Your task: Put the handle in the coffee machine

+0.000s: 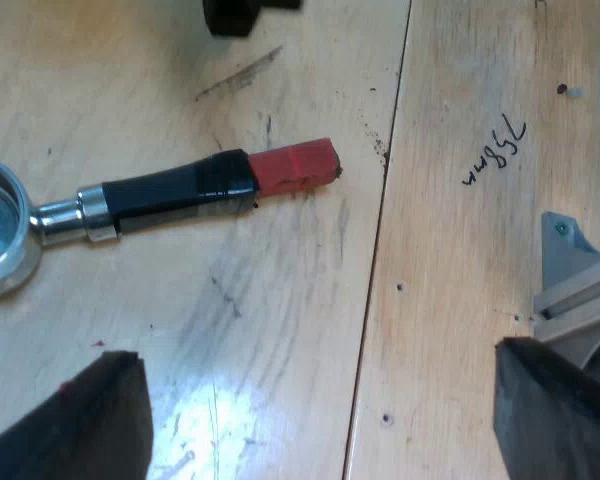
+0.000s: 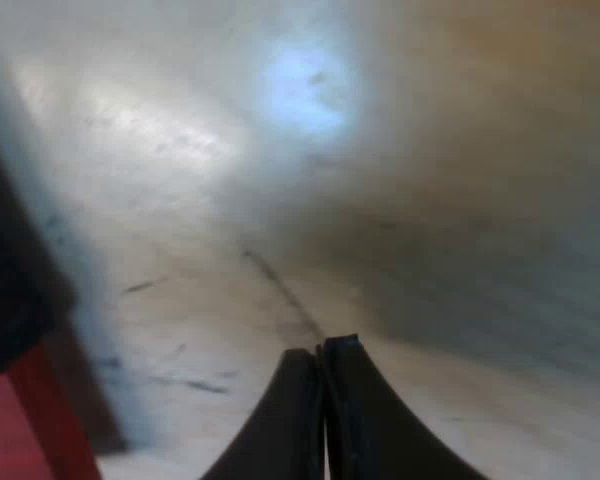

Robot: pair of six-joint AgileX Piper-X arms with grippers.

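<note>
The metal holder (image 1: 0, 235) lies flat on the wooden table (image 1: 280, 330), its round basket facing up. Its dark handle (image 1: 175, 190) runs out to a red end (image 1: 298, 165). My left gripper (image 1: 320, 420) hovers above the table a short way from that handle, open wide, with one black finger (image 1: 80, 420) on each side and nothing between them. My right gripper (image 2: 323, 400) sits low over the bare wood with its two black fingers pressed together, shut on nothing. A red and black object (image 2: 20, 400) stands close beside it; I cannot tell what it is.
A seam (image 1: 380, 220) between two boards runs just past the red end. Handwritten numbers (image 1: 495, 150) mark the far board. A grey metal bracket (image 1: 580, 290) sits by one left finger. A black object (image 1: 235, 15) stands beyond the handle.
</note>
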